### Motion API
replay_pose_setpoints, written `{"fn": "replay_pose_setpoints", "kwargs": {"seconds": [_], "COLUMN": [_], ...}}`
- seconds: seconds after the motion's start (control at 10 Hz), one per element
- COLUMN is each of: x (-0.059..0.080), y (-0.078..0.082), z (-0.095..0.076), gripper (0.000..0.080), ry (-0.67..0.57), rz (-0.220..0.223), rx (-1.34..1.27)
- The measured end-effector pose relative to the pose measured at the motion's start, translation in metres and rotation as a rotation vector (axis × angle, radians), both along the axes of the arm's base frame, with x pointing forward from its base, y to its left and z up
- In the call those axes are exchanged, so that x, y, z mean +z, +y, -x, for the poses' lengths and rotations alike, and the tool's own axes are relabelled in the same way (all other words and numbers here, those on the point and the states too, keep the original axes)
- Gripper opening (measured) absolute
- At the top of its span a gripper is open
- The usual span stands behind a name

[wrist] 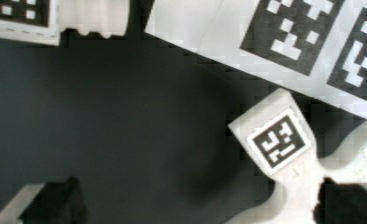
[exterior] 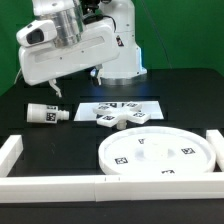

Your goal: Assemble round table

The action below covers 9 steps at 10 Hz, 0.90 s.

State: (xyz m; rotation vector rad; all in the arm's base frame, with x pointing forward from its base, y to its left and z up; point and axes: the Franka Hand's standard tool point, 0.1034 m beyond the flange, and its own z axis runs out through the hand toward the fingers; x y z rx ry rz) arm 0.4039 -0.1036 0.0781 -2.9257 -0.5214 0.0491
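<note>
The large rimmed round disc point(exterior: 160, 155) lies flat at the front on the exterior view's right. The short cylindrical leg point(exterior: 45, 113) lies on its side at the left; one tagged end shows in the wrist view point(wrist: 47, 18). The small cross-shaped foot point(exterior: 118, 118) lies just behind the disc, and one tagged arm of it shows in the wrist view point(wrist: 278, 138). My gripper point(exterior: 54, 88) hangs above the table between the leg and the foot. In the wrist view the gripper point(wrist: 198, 205) is open and empty, with one dark fingertip point(wrist: 47, 200) over bare black table.
The marker board point(exterior: 122, 104) lies behind the foot and also shows in the wrist view point(wrist: 286, 40). White border rails run along the front point(exterior: 50, 185), the left point(exterior: 10, 152) and the right point(exterior: 214, 142). The robot base point(exterior: 120, 55) stands at the back.
</note>
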Motion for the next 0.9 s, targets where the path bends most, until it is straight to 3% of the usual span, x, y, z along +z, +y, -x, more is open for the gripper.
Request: {"fn": "replay_pose_setpoints", "kwargs": {"seconds": [0.1,0.4,0.5,0.9], "x": [0.0,0.007,0.007,0.006], "y": [-0.001,-0.006,-0.006,-0.005], "z": [0.0,-0.014,-0.012,-0.013], "gripper": [0.0649,0.0649,0.0649,0.0649], "ry": [0.0,0.058,0.071,0.071], "rz": [0.0,0.006,-0.012,-0.011], "rx": [-0.002,-0.321,-0.345,-0.341]}}
